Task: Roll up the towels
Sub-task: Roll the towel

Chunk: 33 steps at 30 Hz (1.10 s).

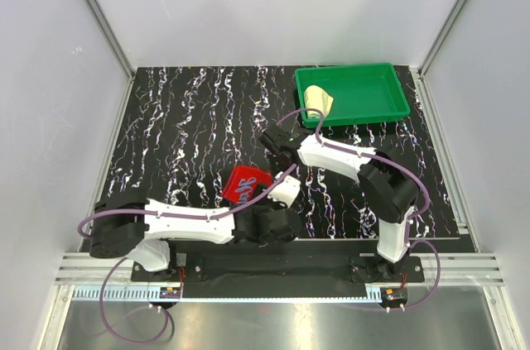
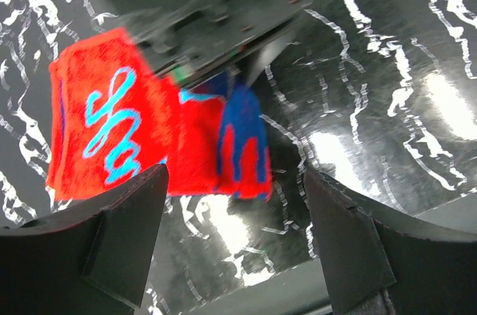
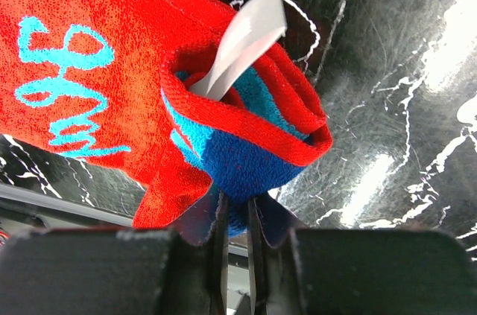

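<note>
- Two towels in play: low centre, the left gripper (image 2: pixel 235 196) gapes wide, grasping nothing, just short of the red towel (image 1: pixel 247 184).
- Mid-frame, that towel is part-rolled, and the right gripper (image 3: pixel 235 218) is clenched on its blue edge.
- Upper right, the yellow towel (image 1: pixel 317 100) lies bundled in the green tray (image 1: pixel 352 69).
- Next, I reckon: wind the red roll tight.

Black white-veined table (image 1: pixel 182 135); green tray (image 1: pixel 364 118) on its far right corner
</note>
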Each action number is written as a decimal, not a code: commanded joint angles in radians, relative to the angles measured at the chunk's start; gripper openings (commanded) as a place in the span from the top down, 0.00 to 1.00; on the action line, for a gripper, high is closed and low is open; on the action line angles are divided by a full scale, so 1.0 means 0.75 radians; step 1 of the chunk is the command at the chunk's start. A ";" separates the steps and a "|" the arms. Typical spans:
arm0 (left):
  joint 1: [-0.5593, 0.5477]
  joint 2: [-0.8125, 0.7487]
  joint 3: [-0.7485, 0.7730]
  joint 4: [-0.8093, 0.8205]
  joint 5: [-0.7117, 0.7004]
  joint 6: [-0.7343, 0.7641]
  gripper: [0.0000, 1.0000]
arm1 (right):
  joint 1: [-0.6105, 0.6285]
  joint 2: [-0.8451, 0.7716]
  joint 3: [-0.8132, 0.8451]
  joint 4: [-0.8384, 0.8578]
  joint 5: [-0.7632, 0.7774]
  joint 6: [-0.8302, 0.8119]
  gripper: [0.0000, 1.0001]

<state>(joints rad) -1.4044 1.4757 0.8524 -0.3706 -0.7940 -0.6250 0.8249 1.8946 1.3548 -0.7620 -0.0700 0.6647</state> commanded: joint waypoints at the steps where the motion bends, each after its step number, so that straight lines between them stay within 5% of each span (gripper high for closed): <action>1: -0.021 0.045 0.056 0.167 -0.046 0.083 0.22 | 0.015 -0.082 0.063 -0.052 0.026 -0.031 0.87; 14: -0.021 0.235 0.023 0.286 0.034 0.067 0.43 | 0.013 -0.121 0.059 -0.066 -0.001 -0.035 0.87; 25: 0.001 0.305 0.044 0.226 -0.019 0.001 0.49 | 0.013 -0.156 0.004 -0.062 -0.023 -0.037 0.87; 33: 0.021 0.350 0.080 0.187 -0.031 -0.015 0.75 | 0.013 -0.164 -0.029 -0.033 -0.091 -0.037 0.87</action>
<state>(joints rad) -1.3979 1.7252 0.8810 -0.2325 -0.7895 -0.6125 0.8249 1.8297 1.3388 -0.7956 -0.0837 0.6476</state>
